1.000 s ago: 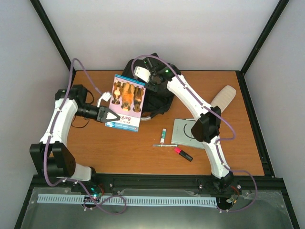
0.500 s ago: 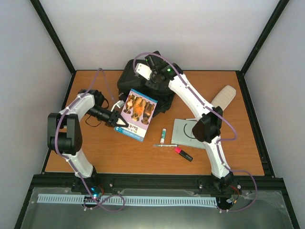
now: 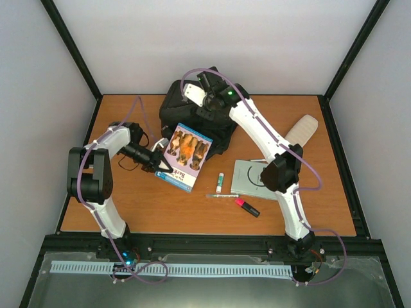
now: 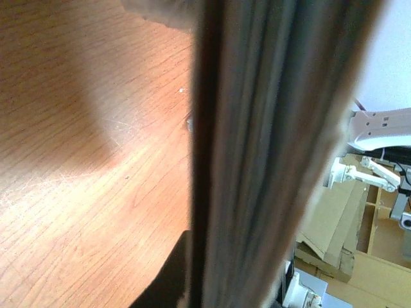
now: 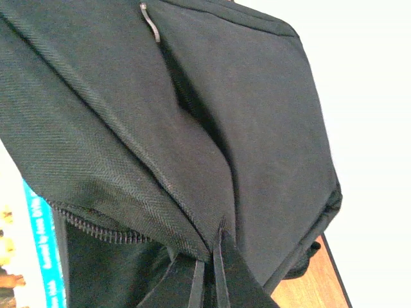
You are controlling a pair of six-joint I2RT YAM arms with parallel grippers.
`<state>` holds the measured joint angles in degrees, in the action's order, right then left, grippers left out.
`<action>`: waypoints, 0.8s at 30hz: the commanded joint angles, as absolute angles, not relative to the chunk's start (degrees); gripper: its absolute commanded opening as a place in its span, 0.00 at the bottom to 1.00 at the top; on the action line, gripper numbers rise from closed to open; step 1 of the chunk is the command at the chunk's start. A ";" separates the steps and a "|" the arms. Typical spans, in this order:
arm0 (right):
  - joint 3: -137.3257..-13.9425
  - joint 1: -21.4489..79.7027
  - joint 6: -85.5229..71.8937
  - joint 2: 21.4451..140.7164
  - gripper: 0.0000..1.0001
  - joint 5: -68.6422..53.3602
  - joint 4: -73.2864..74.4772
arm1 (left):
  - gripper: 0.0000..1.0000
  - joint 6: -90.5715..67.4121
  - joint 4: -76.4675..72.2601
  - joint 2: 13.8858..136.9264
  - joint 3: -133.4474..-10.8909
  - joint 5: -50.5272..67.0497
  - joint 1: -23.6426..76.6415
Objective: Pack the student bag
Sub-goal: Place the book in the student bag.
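clamped on book (image 3: pixel 187 154) edge with left claw (image 3: pixel 163 164), pinched shut on fabric of student bag (image 3: pixel 176 109) at far middle of worktop (image 3: pixel 308 205) with right claw (image 5: pixel 209 256), probably lifting the mouth; risk of book snagging the zipper (image 5: pixel 96 228) or twisting out of that thin edge grip

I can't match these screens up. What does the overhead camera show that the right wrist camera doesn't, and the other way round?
Only the overhead view shows the glue stick, pen, pink highlighter and grey pad lying on the table. Only the right wrist view shows zipper teeth and a zipper pull up close. Both show the black bag, the blue-edged book and some of the table.
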<state>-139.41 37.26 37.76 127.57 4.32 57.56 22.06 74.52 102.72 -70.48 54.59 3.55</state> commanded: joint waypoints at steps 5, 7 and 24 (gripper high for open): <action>-138.50 37.73 39.77 120.86 0.03 -7.91 59.13 | 0.01 24.16 75.87 103.48 -73.91 63.33 3.55; -137.30 37.96 38.83 120.97 0.03 -8.24 59.47 | 0.01 28.24 79.70 104.62 -76.77 69.21 3.54; -130.47 38.07 39.02 120.86 0.03 -6.73 60.10 | 0.28 19.28 76.11 116.31 -81.99 70.37 3.65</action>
